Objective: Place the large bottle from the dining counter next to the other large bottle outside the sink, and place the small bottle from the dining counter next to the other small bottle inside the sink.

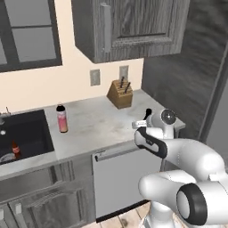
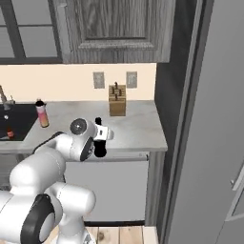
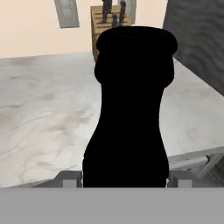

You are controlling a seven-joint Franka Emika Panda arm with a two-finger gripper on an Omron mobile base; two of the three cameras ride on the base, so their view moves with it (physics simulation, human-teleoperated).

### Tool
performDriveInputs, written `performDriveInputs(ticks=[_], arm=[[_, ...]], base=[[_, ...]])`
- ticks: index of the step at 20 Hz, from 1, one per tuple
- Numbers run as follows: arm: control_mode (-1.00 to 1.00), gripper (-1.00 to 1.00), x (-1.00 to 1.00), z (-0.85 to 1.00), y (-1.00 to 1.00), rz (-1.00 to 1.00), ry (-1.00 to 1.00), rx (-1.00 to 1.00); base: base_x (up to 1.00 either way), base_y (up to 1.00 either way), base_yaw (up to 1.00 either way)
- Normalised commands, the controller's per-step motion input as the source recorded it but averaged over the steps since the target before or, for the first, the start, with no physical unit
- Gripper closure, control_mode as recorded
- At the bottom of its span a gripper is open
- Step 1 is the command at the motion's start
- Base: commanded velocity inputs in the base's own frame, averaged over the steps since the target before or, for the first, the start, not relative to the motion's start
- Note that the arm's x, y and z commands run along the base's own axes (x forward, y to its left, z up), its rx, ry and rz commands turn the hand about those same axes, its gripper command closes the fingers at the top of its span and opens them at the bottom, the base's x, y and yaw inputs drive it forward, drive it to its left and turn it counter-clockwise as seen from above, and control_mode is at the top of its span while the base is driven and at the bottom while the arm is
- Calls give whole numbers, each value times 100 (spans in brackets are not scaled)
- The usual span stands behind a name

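My gripper [image 3: 124, 177] is shut on a black bottle [image 3: 131, 109] that stands upright between the fingers and blocks the middle of the hand view. In the base views this black bottle [image 2: 99, 139] and the gripper [image 2: 101, 136] hang over the counter's front edge, right of the sink; the bottle's top [image 1: 148, 112] pokes above the hand [image 1: 149, 127]. A large orange bottle with a black cap [image 1: 62, 118] [image 2: 43, 114] stands on the counter just right of the sink [image 1: 33, 133]. A small reddish bottle [image 1: 16, 149] [image 2: 9, 133] stands inside the basin.
A wooden knife block [image 1: 120, 93] [image 2: 117, 102] [image 3: 105, 19] stands at the back wall. A dark tall panel [image 2: 176, 119] closes the counter's right end. Wall cabinets [image 1: 129, 26] hang overhead. A dishwasher front [image 1: 120, 178] sits below the counter.
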Motion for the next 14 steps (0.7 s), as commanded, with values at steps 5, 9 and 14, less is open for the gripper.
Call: performDriveInputs(ticks=[5, 9, 14], arm=[[100, 100, 0, 0, 0, 0, 0, 0], [100, 100, 0, 0, 0, 0, 0, 0], [100, 100, 0, 0, 0, 0, 0, 0]], base=[[2, 83, 16], [0, 74, 19], [11, 62, 17]])
